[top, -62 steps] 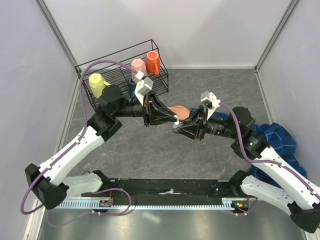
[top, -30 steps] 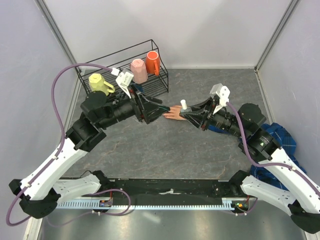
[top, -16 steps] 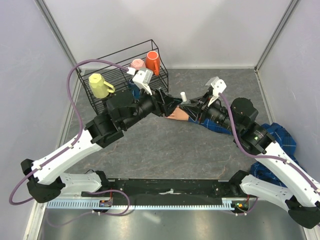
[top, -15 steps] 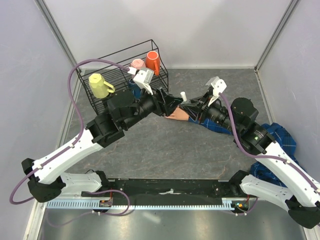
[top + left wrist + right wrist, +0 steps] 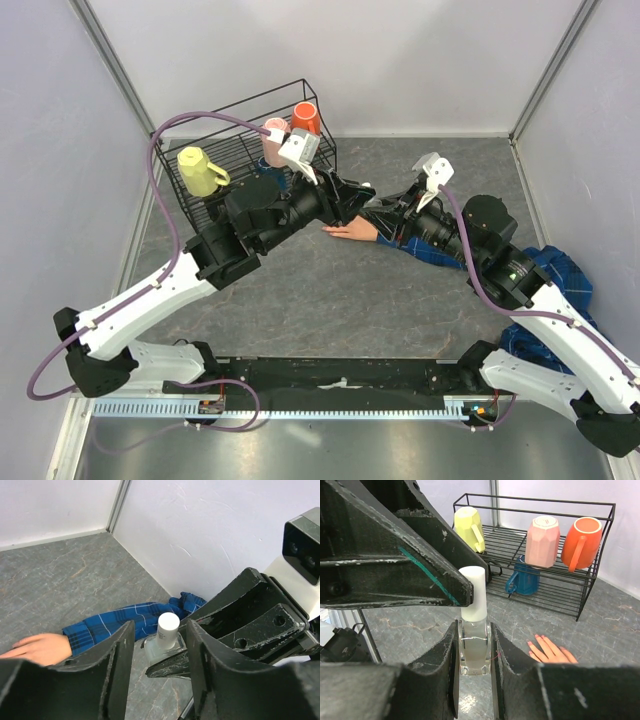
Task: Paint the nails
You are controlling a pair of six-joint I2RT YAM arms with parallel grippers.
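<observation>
The coming move turns on the white cap [image 5: 473, 592] of the small clear bottle [image 5: 474, 652]. The bottle stands upright, long axis vertical, and the cap sits straight ahead of the left end effector [image 5: 160, 630], in line with the gap between its two fingers. In the right wrist view one left finger [image 5: 420, 575] lies right against the cap's side; whether it actually touches cannot be told.

The left end effector's jaws stand partly apart, wider than the cap, and hold nothing. The right end effector [image 5: 473, 645] is clamped on the bottle's glass body, a finger on each side, holding it above the worktop [image 5: 330, 300].

The fake hand [image 5: 350, 229] lies flat on the worktop, palm down, just below and beside where the two end effectors meet. Its blue plaid sleeve [image 5: 120, 625] trails away toward the right arm. The nails [image 5: 537, 638] show as small pink tips pointing toward the wire rack [image 5: 322, 140] of mugs.

Judged from this, the step in hand is taking hold of the cap to unscrew it, and the left arm is placed for that.
</observation>
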